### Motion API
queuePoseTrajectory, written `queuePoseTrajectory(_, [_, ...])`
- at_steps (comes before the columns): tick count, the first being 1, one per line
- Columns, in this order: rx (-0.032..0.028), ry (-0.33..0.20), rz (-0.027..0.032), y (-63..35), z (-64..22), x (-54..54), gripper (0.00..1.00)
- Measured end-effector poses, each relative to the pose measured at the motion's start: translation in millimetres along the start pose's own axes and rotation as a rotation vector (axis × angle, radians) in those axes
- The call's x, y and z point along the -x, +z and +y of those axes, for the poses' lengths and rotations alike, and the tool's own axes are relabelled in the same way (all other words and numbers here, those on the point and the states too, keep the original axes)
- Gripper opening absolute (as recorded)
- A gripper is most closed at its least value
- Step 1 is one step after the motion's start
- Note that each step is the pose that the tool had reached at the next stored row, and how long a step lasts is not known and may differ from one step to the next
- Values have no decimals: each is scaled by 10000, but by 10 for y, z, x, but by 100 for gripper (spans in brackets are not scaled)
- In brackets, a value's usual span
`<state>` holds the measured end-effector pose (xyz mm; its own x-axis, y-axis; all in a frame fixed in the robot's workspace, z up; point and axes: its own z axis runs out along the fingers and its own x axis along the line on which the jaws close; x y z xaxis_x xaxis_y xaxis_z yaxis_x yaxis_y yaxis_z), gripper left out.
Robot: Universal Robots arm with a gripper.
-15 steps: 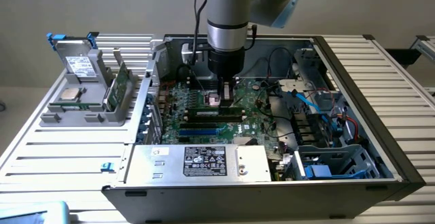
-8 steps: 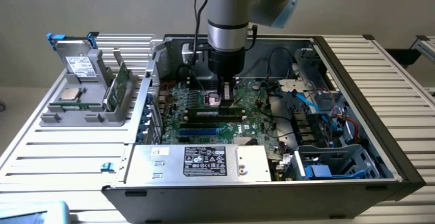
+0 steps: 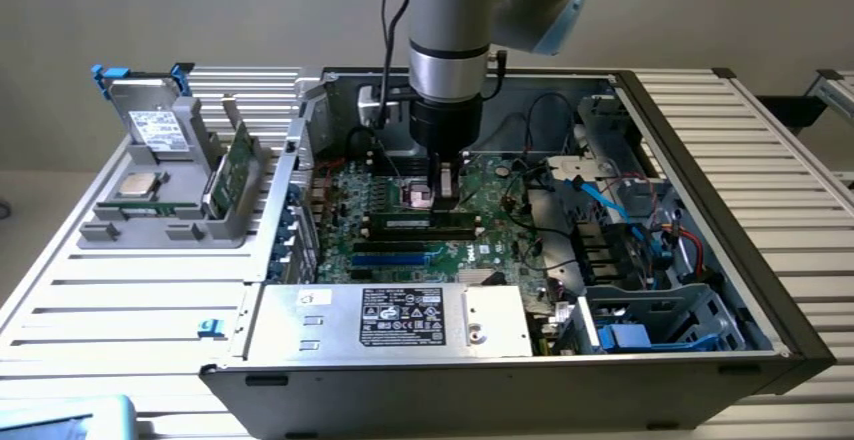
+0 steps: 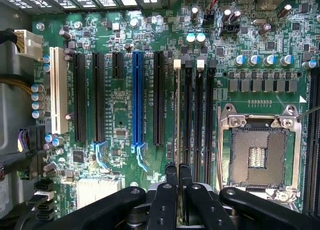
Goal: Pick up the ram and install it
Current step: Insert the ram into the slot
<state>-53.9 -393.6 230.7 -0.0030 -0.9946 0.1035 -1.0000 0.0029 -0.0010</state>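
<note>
The ram [image 4: 178, 115] shows edge-on as a thin pale strip lying along the memory slots [image 4: 198, 120] of the green motherboard [image 4: 120, 105]. My gripper [image 4: 178, 171] is shut on the ram, with its black fingertips [image 4: 171, 172] pinching the stick's near end. In the exterior view the gripper [image 3: 447, 200] reaches straight down into the open computer case. There the ram [image 3: 424, 223] stands on edge at the slots, just under the fingers. I cannot tell whether it sits fully in a slot.
The empty CPU socket [image 4: 259, 155] lies beside the memory slots, and a blue slot [image 4: 138, 100] with black ones lies on the other side. The power supply [image 3: 387, 320], cables and drive cage [image 3: 654, 320] crowd the case. A grey holder [image 3: 160, 190] outside holds another green board [image 3: 238, 170].
</note>
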Motion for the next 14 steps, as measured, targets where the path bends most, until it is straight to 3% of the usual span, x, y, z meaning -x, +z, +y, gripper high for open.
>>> queuePoseTrajectory(14, [15, 86, -2, 23, 1, 3, 13])
